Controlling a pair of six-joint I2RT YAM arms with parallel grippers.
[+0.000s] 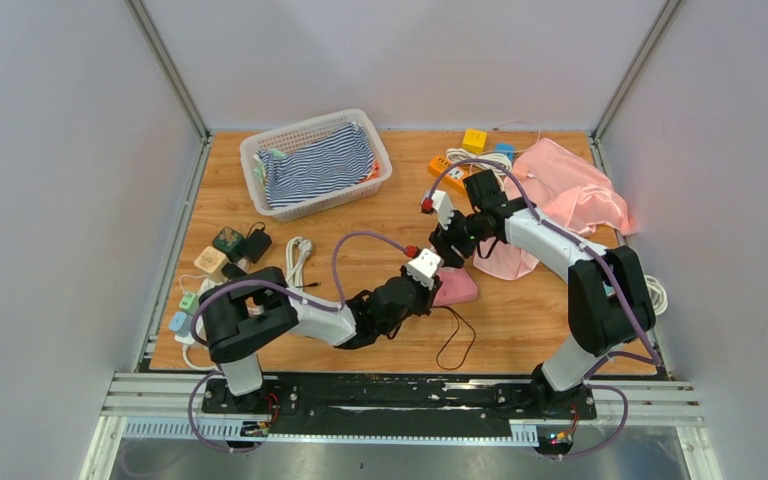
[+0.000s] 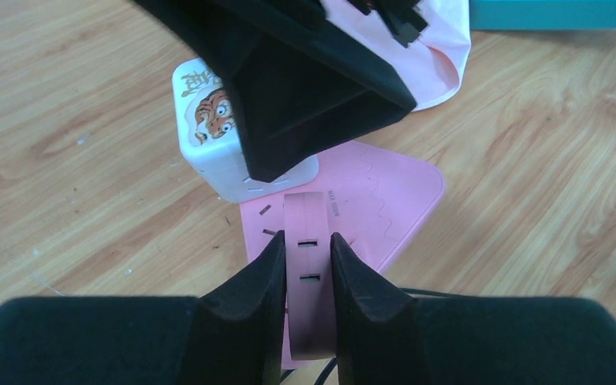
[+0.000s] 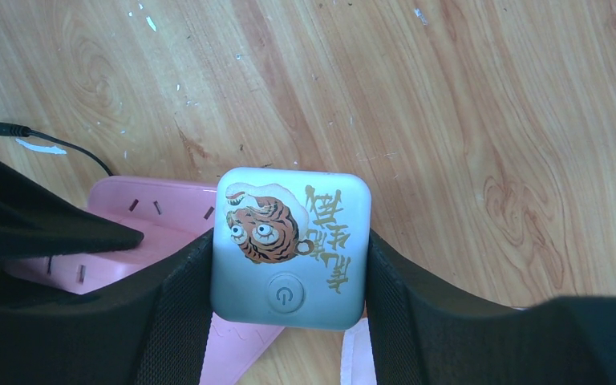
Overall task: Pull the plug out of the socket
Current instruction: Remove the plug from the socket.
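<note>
Top view: the wooden desk (image 1: 400, 200) carries a white basket (image 1: 260, 150) at 11 o'clock with a striped cloth (image 1: 315, 165) in it, and a pink cloth (image 1: 570, 195) at 2 o'clock. Both arms meet near the middle of the desk. There the pink socket (image 1: 457, 288) lies flat, with a thin black cable (image 1: 455, 340) looping at its 6 o'clock. The left end effector (image 1: 438, 280) reaches the socket from 8 o'clock. The right end effector (image 1: 447, 250) comes down on it from 1 o'clock. The plug is hidden under the arms here.

Left wrist view: the left end effector (image 2: 306, 257) is closed on a raised strip (image 2: 306, 216) of the pink socket (image 2: 385, 200), both black fingers (image 2: 261, 297) pressed against its sides. The white plug (image 2: 208, 136), printed with a tiger, stands at the socket's 11 o'clock corner. The right end effector's black body covers part of it.

Right wrist view: the right end effector (image 3: 289, 249) is clamped on the white plug (image 3: 289, 241), one finger (image 3: 176, 313) against its 9 o'clock side and the other against its 3 o'clock side. The plug's tiger print and power button face the camera. The pink socket (image 3: 128, 212) shows beneath it, running out toward 9 o'clock. Whether the prongs are seated in the socket cannot be told. A black cable tip (image 3: 0, 128) lies on the desk at 10 o'clock.
</note>
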